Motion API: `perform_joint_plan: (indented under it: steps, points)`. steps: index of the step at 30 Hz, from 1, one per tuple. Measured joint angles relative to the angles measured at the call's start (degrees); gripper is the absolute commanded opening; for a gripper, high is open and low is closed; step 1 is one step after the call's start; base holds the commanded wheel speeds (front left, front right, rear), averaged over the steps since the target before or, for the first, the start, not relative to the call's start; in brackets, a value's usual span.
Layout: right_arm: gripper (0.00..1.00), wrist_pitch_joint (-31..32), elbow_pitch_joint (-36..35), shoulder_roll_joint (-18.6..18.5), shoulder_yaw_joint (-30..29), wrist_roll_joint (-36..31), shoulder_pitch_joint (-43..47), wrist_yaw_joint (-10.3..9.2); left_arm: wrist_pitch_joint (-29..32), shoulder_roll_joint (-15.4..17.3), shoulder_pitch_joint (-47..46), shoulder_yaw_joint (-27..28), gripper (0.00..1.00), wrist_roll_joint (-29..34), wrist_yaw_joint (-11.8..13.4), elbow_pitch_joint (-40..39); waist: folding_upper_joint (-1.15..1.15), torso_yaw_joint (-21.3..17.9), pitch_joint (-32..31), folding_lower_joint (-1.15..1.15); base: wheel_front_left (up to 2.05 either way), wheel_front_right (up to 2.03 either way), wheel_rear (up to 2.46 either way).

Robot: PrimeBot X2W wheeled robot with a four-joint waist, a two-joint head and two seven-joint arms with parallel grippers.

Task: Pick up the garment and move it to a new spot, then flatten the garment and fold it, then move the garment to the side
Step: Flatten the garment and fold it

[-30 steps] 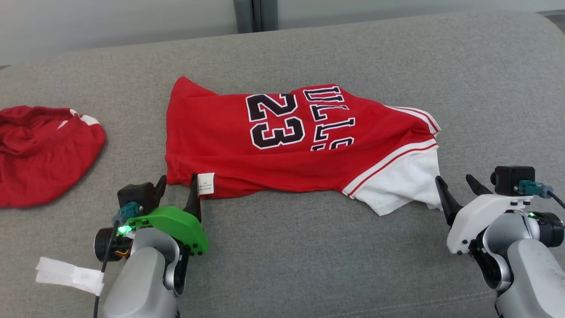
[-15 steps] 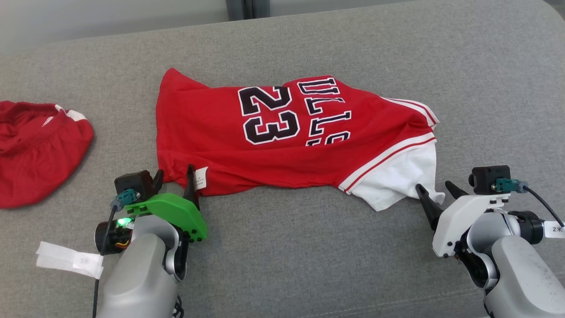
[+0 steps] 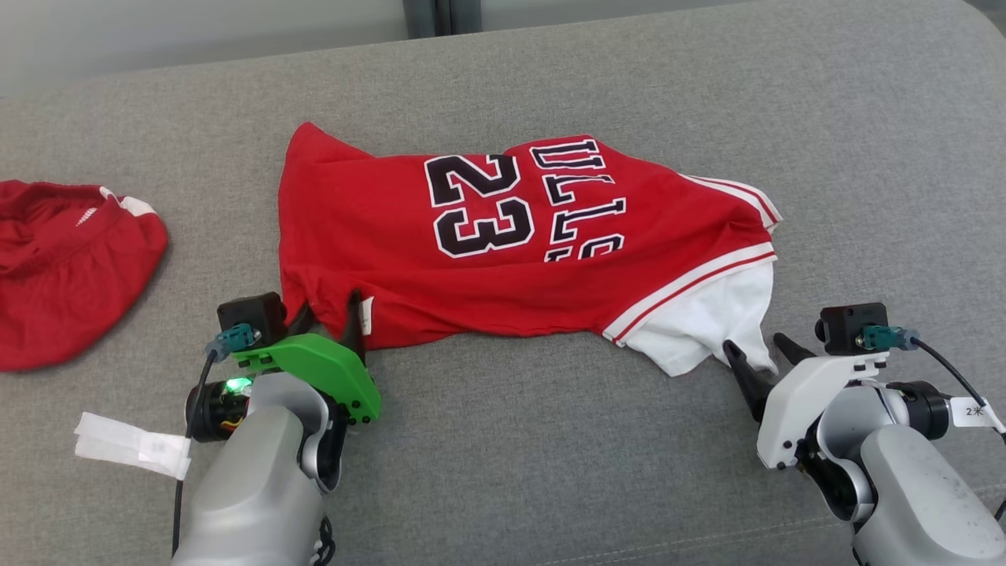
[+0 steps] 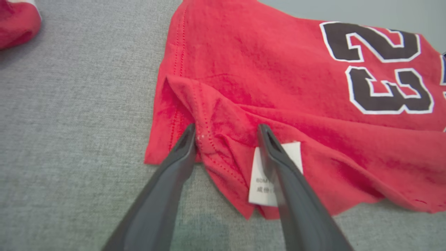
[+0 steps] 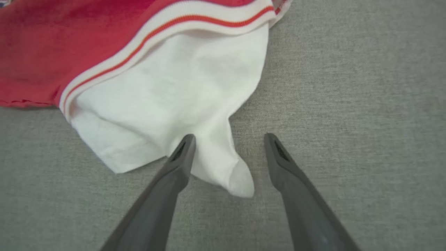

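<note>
l tool wide astride jersey hem; r tool wide round white sleeve tip

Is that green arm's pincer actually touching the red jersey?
Touching. In the left wrist view, the left pincer straddles a bunched fold of the red jersey, and its fingers press against the cloth.

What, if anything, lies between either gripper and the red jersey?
Nothing visible does. The left gripper, jaws open, straddles the bunched hem of the jersey beside the white label. The right gripper, also open, straddles the tip of the white sleeve.
</note>
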Motion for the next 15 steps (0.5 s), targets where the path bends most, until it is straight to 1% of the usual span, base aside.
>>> perform_joint_plan:
  steps: [1,2,4,6,7,9,10,11,12,13,15]
  points:
    - [1.0,0.0,0.0,-0.04,0.31,0.13,-0.02,0.0,-0.19,0.0,-0.06,-0.01,0.56,0.0,0.0,0.18,0.0,-0.07,0.02,0.0,0.0,0.0,0.0]
    - [1.0,0.01,-0.01,-0.08,0.78,0.48,-0.03,0.0,-0.25,0.02,-0.18,-0.05,0.5,0.0,0.0,0.45,0.0,-0.14,0.08,0.0,0.0,0.0,0.0]
    - [1.0,0.1,-0.03,-0.18,1.23,1.04,-0.04,0.0,-0.43,0.11,-0.45,-0.21,0.46,0.01,-0.04,0.93,0.0,-0.23,0.23,0.0,0.0,0.0,0.0]
    - [1.0,0.21,-0.01,-0.4,1.45,1.93,-0.11,0.0,-0.77,0.24,-0.91,-0.22,0.22,0.01,-0.22,1.29,0.0,-0.25,0.5,0.0,0.0,0.0,0.0]
    - [1.0,0.44,0.11,-0.53,1.47,2.48,-0.29,0.0,-0.99,0.26,-1.1,-0.22,0.0,0.0,-0.35,1.41,0.0,-0.23,0.68,0.0,0.0,0.0,0.0]
    - [1.0,0.63,0.55,-0.7,1.56,3.23,-0.71,0.0,-1.3,0.25,-1.44,-0.26,0.0,0.0,-0.63,1.71,0.0,-0.18,1.1,0.0,0.0,0.0,0.0]
    - [0.91,0.94,0.83,-0.8,1.82,3.61,-1.02,0.01,-1.52,0.25,-1.57,-0.36,0.0,0.0,-0.81,1.92,0.0,-0.15,1.34,0.0,0.0,0.0,0.0]
    - [0.48,1.09,1.03,-0.91,2.02,3.81,-1.33,0.01,-1.68,0.25,-1.67,-0.4,0.0,0.0,-0.85,2.09,0.0,-0.12,1.53,0.0,0.0,0.0,0.0]
    - [0.28,1.11,1.34,-0.98,2.1,4.11,-1.77,0.0,-1.77,0.24,-1.75,-0.51,0.0,-0.01,-0.93,2.24,0.0,-0.07,1.73,0.0,0.0,0.0,0.0]
    - [0.0,1.12,1.48,-0.99,2.32,4.39,-2.1,0.0,-1.97,0.24,-1.86,-0.57,0.0,-0.02,-1.13,2.41,0.0,0.03,1.89,0.0,0.0,0.0,0.0]
    - [0.0,1.08,1.59,-1.01,2.58,4.93,-2.41,0.0,-2.31,0.23,-2.03,-0.58,0.0,-0.42,-1.44,2.42,0.0,0.3,2.06,0.0,0.0,0.0,0.0]
